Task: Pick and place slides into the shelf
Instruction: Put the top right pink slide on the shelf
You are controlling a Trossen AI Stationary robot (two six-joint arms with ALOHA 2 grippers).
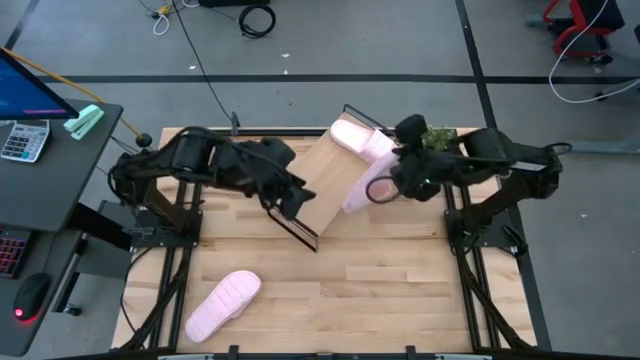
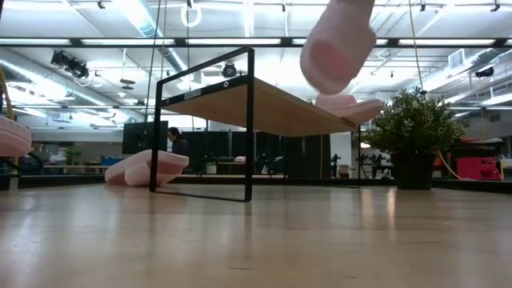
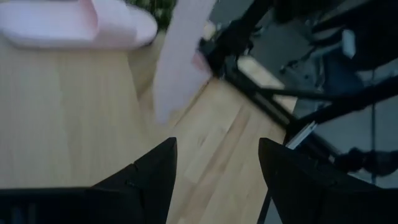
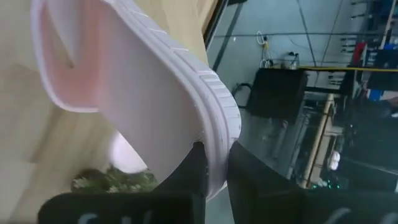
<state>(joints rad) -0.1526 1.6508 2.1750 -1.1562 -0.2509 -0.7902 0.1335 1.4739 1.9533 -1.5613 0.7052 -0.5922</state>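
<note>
The shelf (image 1: 335, 175) stands mid-table, a light wood board on a black wire frame (image 2: 250, 120). One pale pink slide (image 1: 352, 137) lies on its far end (image 2: 350, 105). My right gripper (image 1: 401, 153) is shut on a second slide (image 1: 362, 185), held above the shelf's right edge (image 2: 336, 44). A third slide (image 2: 144, 168) rests on the table under or behind the shelf. The fourth slide (image 1: 222, 303) lies strap-up at the near left. My left gripper (image 1: 295, 203) hovers open over the shelf's left part (image 3: 217, 146), touching nothing. My right gripper pinches the held slide by the side rim of its sole (image 4: 214, 155), both fingers (image 4: 196, 168) closed across the rim. The slide is lifted clear of the shelf and table and hangs tilted, its strap opening (image 4: 74, 68) turned toward the gripper.
A potted plant (image 1: 435, 138) stands at the table's far right, close behind my right arm. A desk with a calculator (image 1: 25, 140) and monitor sits off the table's left. The near half of the tabletop (image 1: 350, 300) holds only the fourth slide.
</note>
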